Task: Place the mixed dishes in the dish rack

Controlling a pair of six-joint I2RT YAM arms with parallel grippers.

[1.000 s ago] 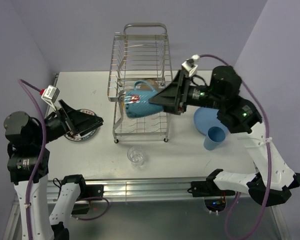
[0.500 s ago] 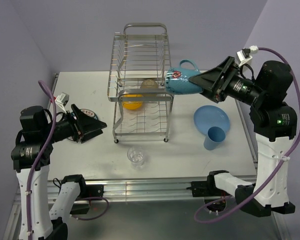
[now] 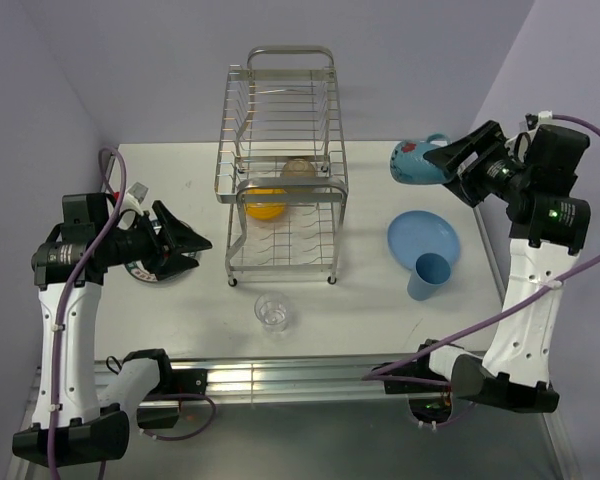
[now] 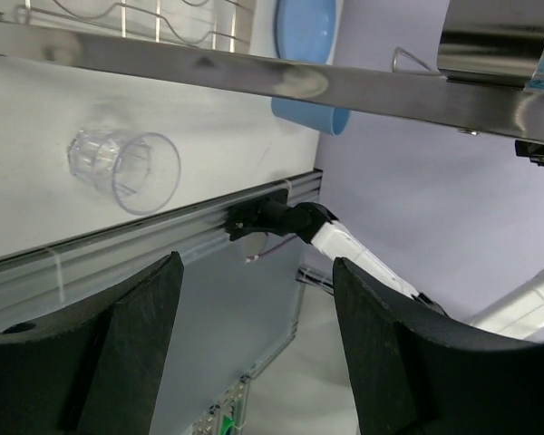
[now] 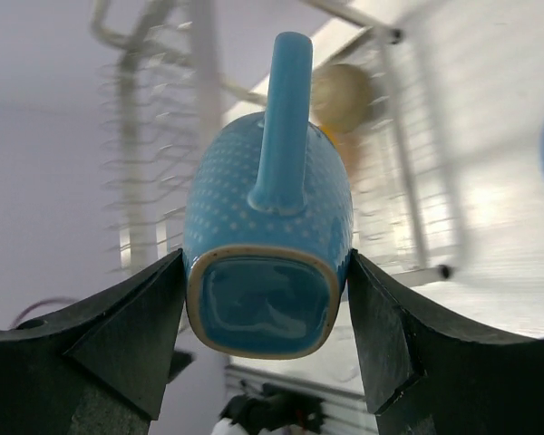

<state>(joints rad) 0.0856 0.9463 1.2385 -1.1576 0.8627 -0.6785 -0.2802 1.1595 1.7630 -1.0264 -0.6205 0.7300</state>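
Right gripper (image 5: 265, 272) pinches the teal-and-white mug (image 5: 267, 208), aloft right of the dish rack (image 3: 280, 130); left gripper (image 4: 257, 272), left of it, is spread wide, holding nothing.

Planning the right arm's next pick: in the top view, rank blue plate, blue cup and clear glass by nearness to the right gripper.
From the right gripper:
1. blue plate, right side.
2. blue cup, at the plate's near edge.
3. clear glass, centre front.
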